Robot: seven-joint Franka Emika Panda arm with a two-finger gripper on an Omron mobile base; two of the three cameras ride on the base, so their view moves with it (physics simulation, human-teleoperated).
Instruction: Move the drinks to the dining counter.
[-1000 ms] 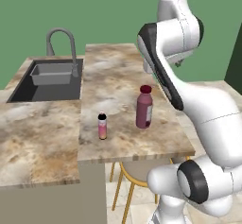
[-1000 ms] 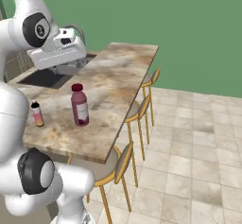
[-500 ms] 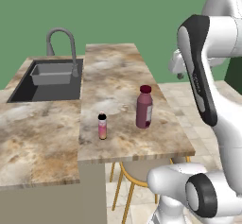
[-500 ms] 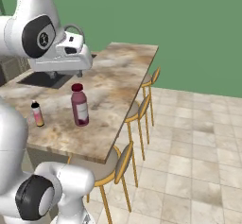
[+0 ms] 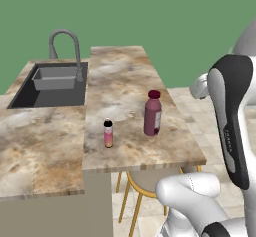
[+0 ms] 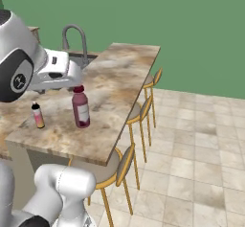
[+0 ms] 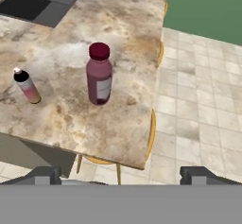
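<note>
Bottles, two, stand upright on dining worktop (image 5: 125, 81), the marbled island slab w/ overhang. Maroon bottle (image 5: 152, 113) sits near the stool-side edge; pink bottle (image 5: 108, 133), slim w/ black cap, stands to its left, apart from it, closer to the seam w/ the sink worktop (image 5: 35, 141). Right base view: maroon bottle (image 6: 80, 107), pink bottle (image 6: 37, 115), both near front end of slab (image 6: 119, 82). Hand view looks down on both from above: maroon bottle (image 7: 99, 74), pink bottle (image 7: 26, 86). End effector (image 7: 120, 175) jaws wide apart, nothing between them, well clear of both bottles, off the slab's edge. Sink (image 5: 52, 83) and faucet (image 5: 67, 51) at far left. Gold-framed stools (image 6: 143, 111) tucked under overhang; tiled floor (image 6: 201, 149) to the right.
</note>
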